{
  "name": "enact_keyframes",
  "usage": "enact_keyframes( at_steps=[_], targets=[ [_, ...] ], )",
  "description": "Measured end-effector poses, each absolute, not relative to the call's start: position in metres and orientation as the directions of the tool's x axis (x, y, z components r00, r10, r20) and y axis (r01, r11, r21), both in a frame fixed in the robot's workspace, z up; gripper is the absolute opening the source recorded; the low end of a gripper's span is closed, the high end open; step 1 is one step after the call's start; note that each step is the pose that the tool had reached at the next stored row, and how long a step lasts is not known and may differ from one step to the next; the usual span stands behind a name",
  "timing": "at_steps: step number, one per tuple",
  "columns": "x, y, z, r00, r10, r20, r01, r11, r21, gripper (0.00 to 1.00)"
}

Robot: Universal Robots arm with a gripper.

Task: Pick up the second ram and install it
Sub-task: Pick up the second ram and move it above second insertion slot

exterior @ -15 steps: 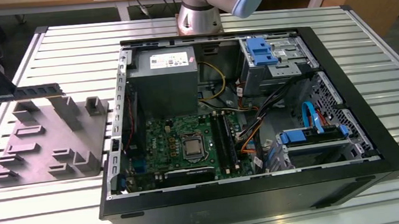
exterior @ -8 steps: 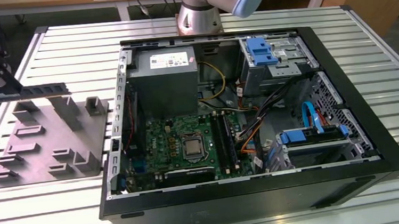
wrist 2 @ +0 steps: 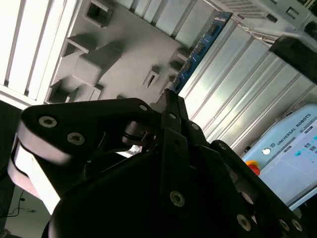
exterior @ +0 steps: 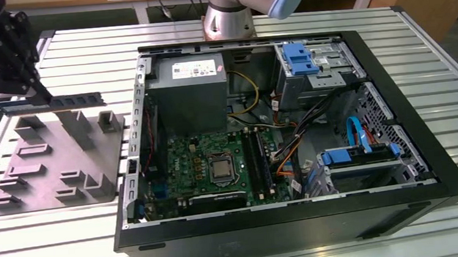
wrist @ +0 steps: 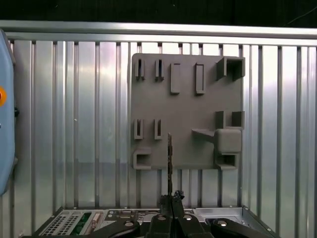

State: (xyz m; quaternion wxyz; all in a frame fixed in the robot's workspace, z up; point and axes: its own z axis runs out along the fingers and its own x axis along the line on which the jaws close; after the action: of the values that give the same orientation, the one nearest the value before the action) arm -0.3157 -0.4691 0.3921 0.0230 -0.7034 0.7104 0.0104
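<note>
— Where is the second ram?

— In the jaws. They are closed down on it, pinching the thin board near its middle, and the stick runs out from them towards both the exterior view's left and right, lying level.

— And what is under it?

— The grey fixture block on the slatted bench. The stick hangs over the block's far end, just above its upright posts. I cannot tell if it touches the nearest post.

— Do the arm's own cameras agree?

— Yes. In the first wrist view the stick shows edge-on, a thin dark line rising straight out of the closed jaws, with the block behind it. In the second wrist view its blue board runs away from the jaws' tip across the block and the bench slats.

— And the computer?

— The open case sits at the exterior view's right, well apart from the stick, with its motherboard lying exposed inside.
</note>
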Motion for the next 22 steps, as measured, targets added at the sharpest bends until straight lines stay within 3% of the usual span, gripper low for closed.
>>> enact_keyframes(
  at_steps=[22],
  targets=[
    [-0.216, -0.470, 0.392, -0.010, -0.999, -0.047, -1.000, 0.010, -0.016, 0.11]
  ],
)
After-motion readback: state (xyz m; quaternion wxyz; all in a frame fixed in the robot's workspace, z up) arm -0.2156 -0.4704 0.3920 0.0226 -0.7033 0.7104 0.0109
